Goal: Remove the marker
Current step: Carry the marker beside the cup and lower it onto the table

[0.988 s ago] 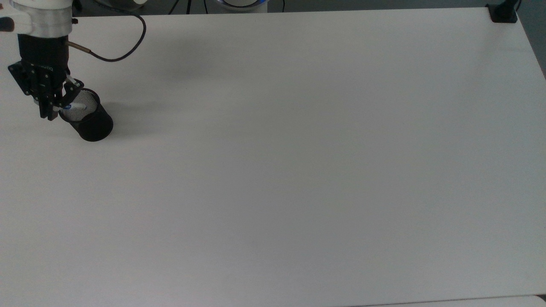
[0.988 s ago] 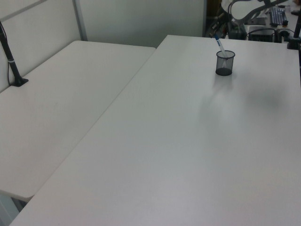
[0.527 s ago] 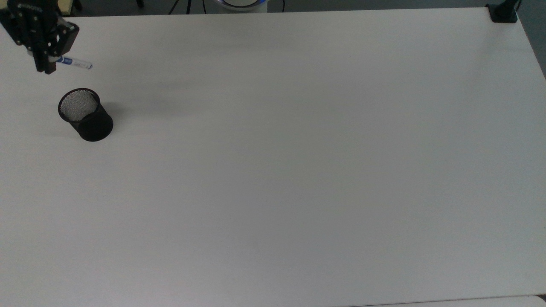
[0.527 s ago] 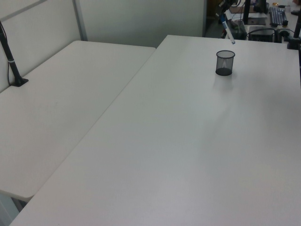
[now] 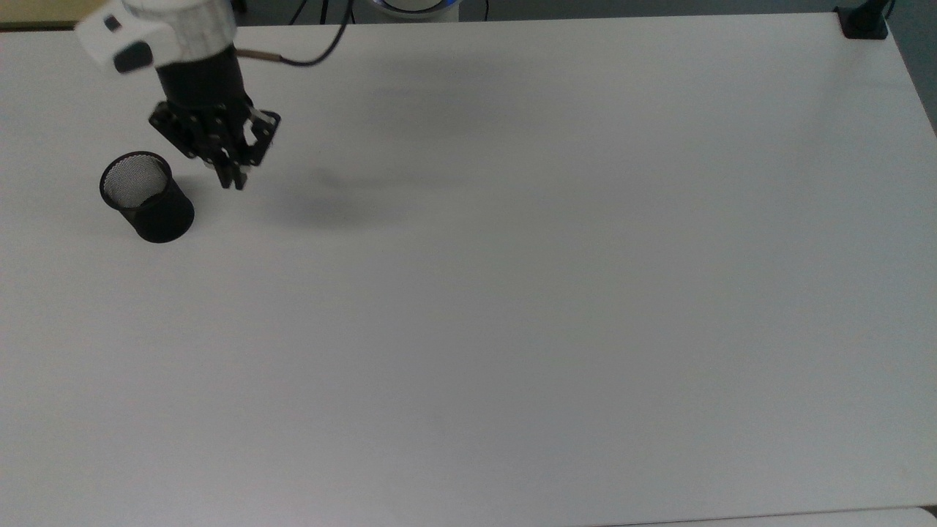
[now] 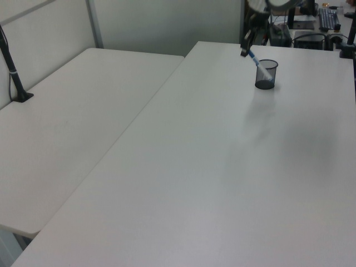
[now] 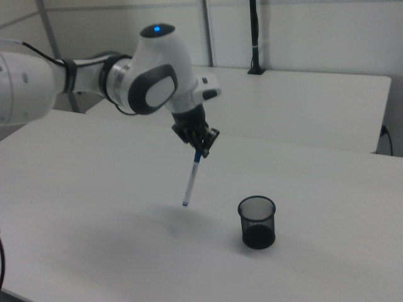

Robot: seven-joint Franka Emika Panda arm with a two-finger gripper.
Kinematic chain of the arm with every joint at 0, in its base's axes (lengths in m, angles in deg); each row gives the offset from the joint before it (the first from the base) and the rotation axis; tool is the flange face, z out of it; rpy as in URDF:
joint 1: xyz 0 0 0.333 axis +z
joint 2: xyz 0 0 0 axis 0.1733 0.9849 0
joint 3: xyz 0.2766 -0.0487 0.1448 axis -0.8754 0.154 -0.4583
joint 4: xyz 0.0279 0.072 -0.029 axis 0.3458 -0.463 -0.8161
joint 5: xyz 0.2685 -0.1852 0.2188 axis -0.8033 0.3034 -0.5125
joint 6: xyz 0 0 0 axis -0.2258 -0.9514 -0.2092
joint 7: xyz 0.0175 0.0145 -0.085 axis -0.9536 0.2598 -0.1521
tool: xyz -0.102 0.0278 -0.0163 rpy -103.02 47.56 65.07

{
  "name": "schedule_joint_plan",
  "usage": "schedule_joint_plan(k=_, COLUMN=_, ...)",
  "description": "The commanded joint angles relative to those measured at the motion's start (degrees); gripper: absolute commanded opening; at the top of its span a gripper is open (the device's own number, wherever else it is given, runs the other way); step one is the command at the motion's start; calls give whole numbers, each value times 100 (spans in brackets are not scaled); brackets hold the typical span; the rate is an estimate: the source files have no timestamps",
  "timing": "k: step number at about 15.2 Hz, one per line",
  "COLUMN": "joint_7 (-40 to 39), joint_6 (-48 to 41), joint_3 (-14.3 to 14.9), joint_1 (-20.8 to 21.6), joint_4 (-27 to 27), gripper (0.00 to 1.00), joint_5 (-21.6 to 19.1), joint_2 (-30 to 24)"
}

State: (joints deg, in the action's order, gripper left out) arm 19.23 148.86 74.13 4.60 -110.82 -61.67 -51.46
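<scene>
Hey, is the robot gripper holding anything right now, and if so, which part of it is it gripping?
Yes. The gripper holds the marker by its top end; the marker hangs down tilted, clear of the table and outside the black mesh cup.

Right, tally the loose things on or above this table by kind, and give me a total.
Markers: 1, the marker, held in the claw above the table.
Mesh cups: 1, the black mesh cup, standing with nothing in it.
Total: 2.
</scene>
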Motion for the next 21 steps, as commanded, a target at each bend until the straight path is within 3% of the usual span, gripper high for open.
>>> schedule_joint_plan(k=1, joint_7=14, joint_6=54, joint_3=63, joint_1=239, joint_4=114, gripper=0, joint_5=-59, joint_2=630)
schedule_joint_plan(k=7, joint_7=22, joint_6=1099, joint_3=54, joint_1=336, joint_4=79, gripper=0, joint_5=-68, joint_2=1325)
schedule_joint_plan(k=14, joint_7=22, joint_6=2058, joint_3=-16, joint_1=424, joint_4=44, gripper=0, joint_5=-68, joint_2=1774)
schedule_joint_plan(k=16, joint_7=31, joint_6=2050, joint_3=-34, joint_1=415, joint_4=44, gripper=27, joint_5=-68, joint_2=1774)
schedule_joint_plan(k=19, joint_7=31, joint_6=2006, joint_3=-34, joint_1=389, joint_4=44, gripper=58, joint_5=-68, joint_2=1695)
schedule_joint_plan(k=21, joint_7=31, joint_6=1997, joint_3=-34, joint_1=363, joint_4=44, gripper=73, joint_5=-77, joint_2=1581)
